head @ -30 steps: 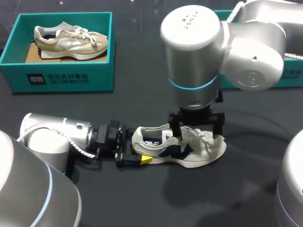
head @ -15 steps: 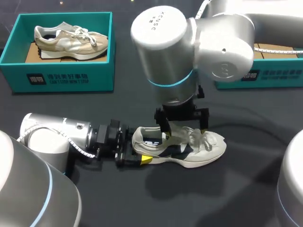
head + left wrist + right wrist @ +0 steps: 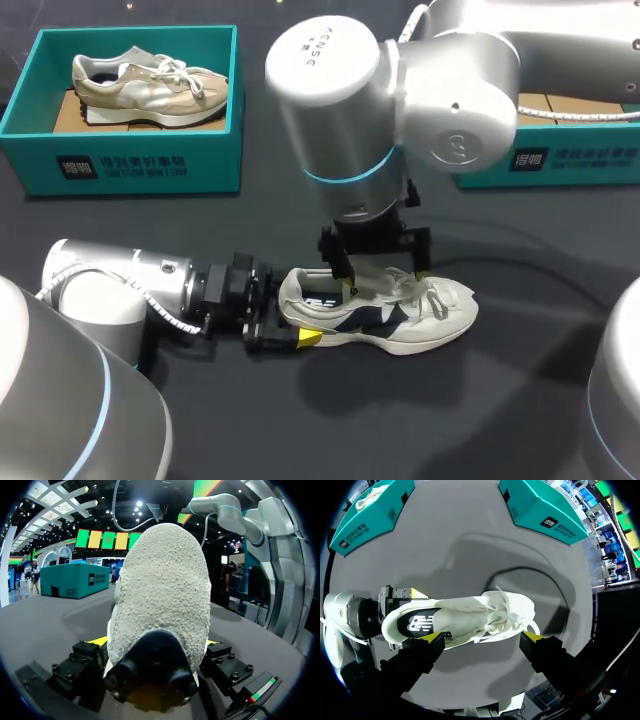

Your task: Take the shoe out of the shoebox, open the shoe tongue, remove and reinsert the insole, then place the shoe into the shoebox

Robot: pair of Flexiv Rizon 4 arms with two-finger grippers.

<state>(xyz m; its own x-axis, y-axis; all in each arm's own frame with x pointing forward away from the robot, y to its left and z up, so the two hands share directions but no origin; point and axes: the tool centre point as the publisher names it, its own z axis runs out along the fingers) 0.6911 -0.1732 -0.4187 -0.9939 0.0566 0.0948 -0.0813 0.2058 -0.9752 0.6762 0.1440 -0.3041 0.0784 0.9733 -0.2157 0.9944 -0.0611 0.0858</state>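
Shoe [image 3: 380, 310] is heel-clamped by left gripper [image 3: 156, 642], right gripper [image 3: 484, 637] wide open, empty above its tongue [image 3: 465, 619]; looks like tongue-opening step, next needs pinching it.

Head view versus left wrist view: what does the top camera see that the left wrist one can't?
Only the head view shows the beige shoe in its teal shoebox and the right gripper open over the white shoe. Only the left wrist view shows that shoe's fuzzy heel close up. Both show the left gripper clamping the heel.
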